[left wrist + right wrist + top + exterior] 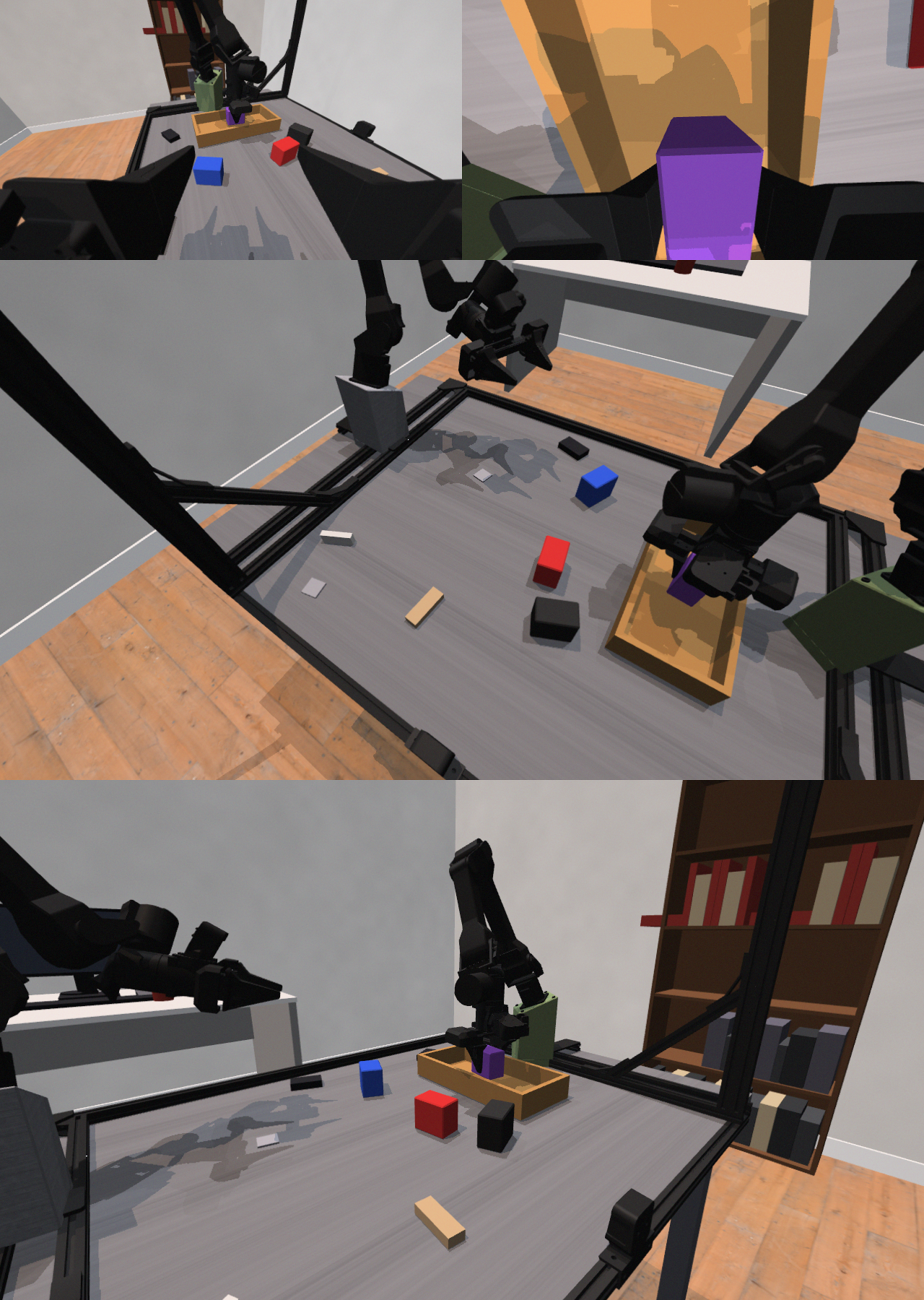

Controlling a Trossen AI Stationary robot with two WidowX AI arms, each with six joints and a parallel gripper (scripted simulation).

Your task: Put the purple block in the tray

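Note:
My right gripper (694,576) is shut on the purple block (683,586) and holds it low inside the wooden tray (678,625), near the tray's middle. The block (709,191) stands upright between the fingers in the right wrist view, with the tray floor (678,79) close below. It also shows in the exterior view (492,1062) and in the left wrist view (234,116). I cannot tell if the block touches the tray floor. My left gripper (507,357) is open and empty, high above the table's far corner.
A red block (551,560), a black block (554,619) and a blue block (596,484) lie left of the tray. A tan bar (424,605), a flat black piece (573,447) and small white and grey pieces lie further off. The green arm mount (859,619) stands beside the tray.

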